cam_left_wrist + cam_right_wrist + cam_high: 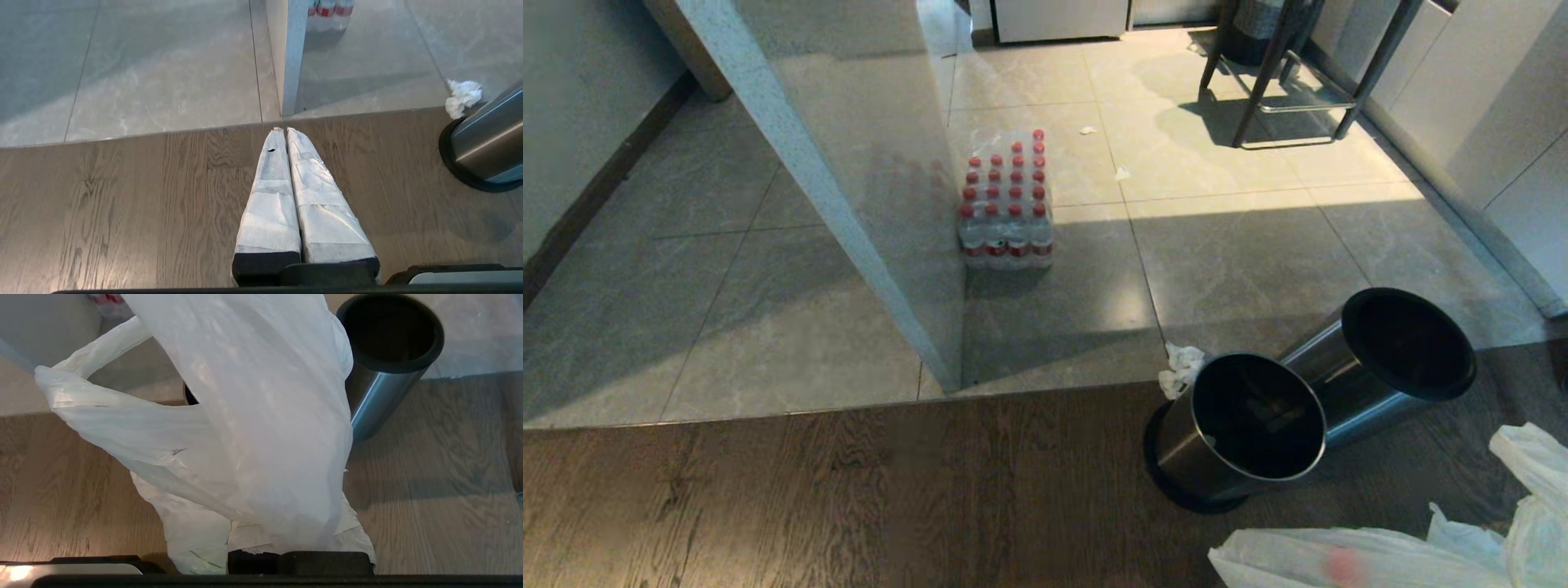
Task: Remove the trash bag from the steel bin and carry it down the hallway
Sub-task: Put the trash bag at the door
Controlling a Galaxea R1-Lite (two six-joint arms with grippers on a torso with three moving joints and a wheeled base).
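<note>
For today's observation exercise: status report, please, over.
Right gripper shut on trash bag, out of steel bin. Left gripper shut, empty. Second bin and bottle pack ahead.

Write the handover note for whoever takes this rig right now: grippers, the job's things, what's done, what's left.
Right gripper: shut on the trash bag, which drapes over its fingers.
Left gripper: shut, empty, above the wood floor.
Two steel bins stand side by side at the floor's tile edge, both without a bag; crumpled tissue lies beside them.
Done: bag is out.
Left: carry it down the hallway.
</note>
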